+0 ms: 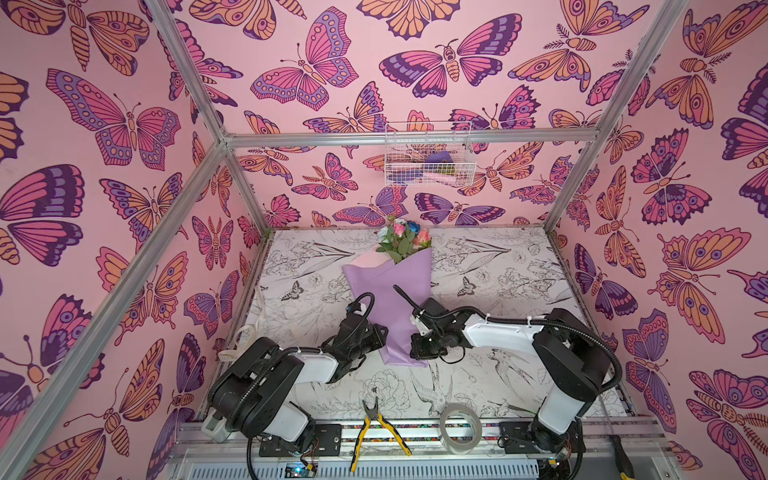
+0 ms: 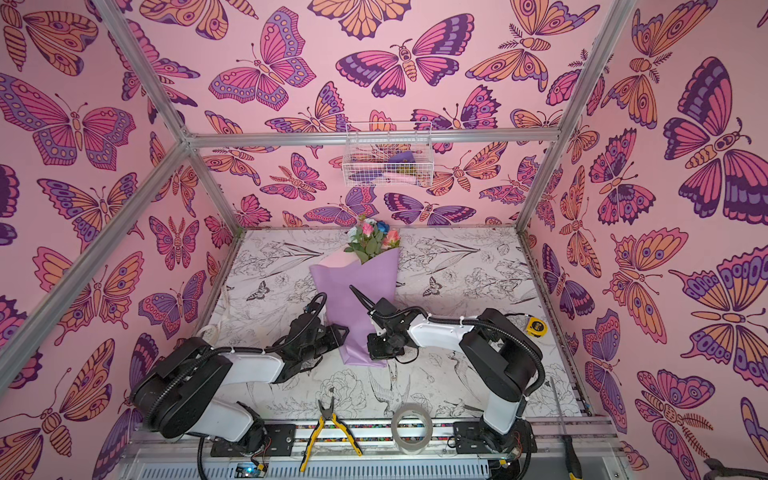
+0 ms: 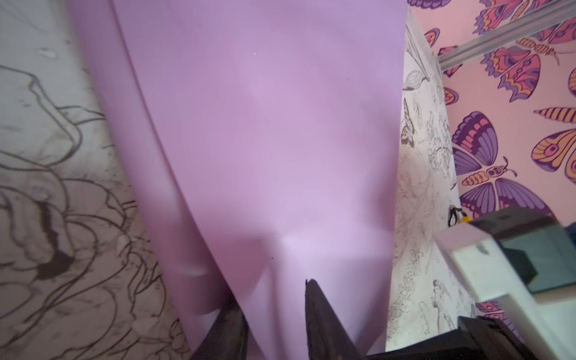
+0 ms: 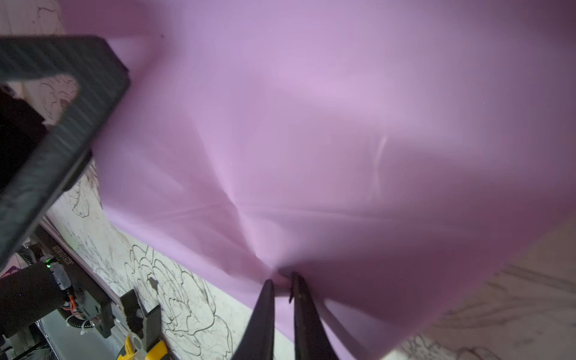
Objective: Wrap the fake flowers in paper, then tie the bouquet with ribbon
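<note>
The bouquet (image 1: 390, 282) (image 2: 361, 278) lies on the printed table, a lilac paper cone with its narrow end toward the arms. The fake flowers (image 1: 401, 237) (image 2: 372, 239) stick out of its wide far end, with pink, blue and white heads and green leaves. My left gripper (image 1: 380, 336) (image 3: 271, 296) is at the cone's left side, open, with a fold of the lilac paper (image 3: 265, 124) between its parted fingers. My right gripper (image 1: 413, 347) (image 4: 282, 279) is at the cone's right side. It is shut on a pinch of the paper (image 4: 311, 109), and creases fan out from that pinch.
Yellow-handled pliers (image 1: 376, 419) and a tape roll (image 1: 459, 424) lie at the table's front edge. A wire basket (image 1: 428, 153) hangs on the back wall. A yellow tape measure (image 2: 534, 326) sits behind the right arm. A loop of cream strip (image 1: 245, 332) lies at the left edge.
</note>
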